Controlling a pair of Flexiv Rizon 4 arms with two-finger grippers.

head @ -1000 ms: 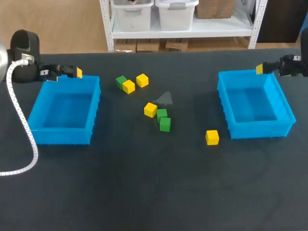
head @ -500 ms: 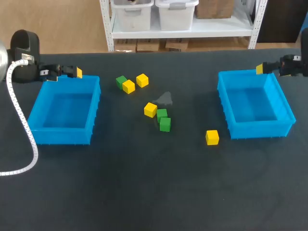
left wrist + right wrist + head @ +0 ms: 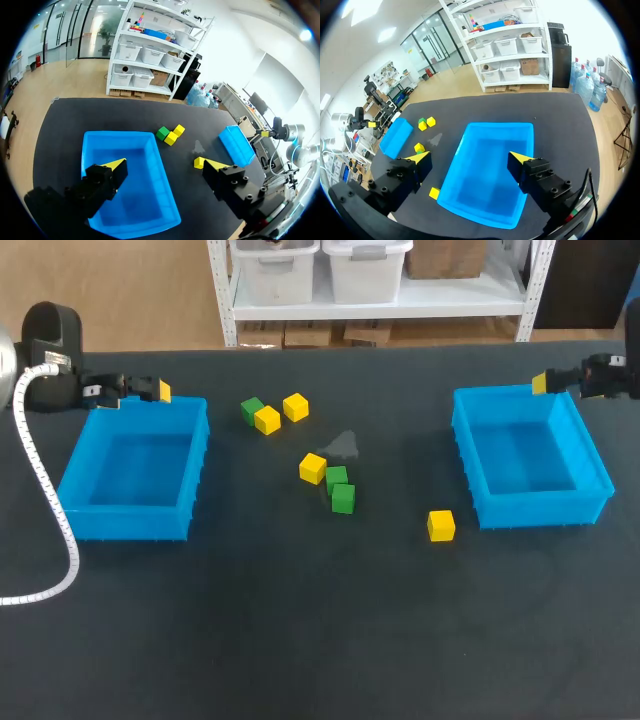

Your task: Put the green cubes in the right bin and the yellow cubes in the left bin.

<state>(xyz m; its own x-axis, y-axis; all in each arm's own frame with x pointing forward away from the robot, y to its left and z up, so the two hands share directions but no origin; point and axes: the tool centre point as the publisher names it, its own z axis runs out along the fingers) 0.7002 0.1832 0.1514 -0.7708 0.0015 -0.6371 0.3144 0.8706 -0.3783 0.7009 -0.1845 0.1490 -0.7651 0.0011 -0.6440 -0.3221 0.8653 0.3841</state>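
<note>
Two blue bins stand on the dark table, the left bin (image 3: 70, 480) (image 3: 120, 134) and the right bin (image 3: 590, 465) (image 3: 497, 125), both with nothing in them. Between them lie loose cubes: a green cube (image 3: 252, 409) touching a yellow cube (image 3: 267, 420), another yellow cube (image 3: 295, 407), a yellow cube (image 3: 313, 468) beside two green cubes (image 3: 337, 479) (image 3: 343, 499), and a lone yellow cube (image 3: 440, 525) (image 3: 435, 192) near the right bin. My left gripper (image 3: 158, 391) (image 3: 165, 164) hangs open over the left bin's far edge. Above the right bin's far edge my right gripper (image 3: 541, 383) (image 3: 469, 157) is open too. Neither holds anything.
A pale smudge (image 3: 345, 445) marks the cloth among the cubes. A white corrugated cable (image 3: 45, 490) trails from my left arm across the table's left side. Wide dark tabletop (image 3: 320, 640) lies in front of the bins.
</note>
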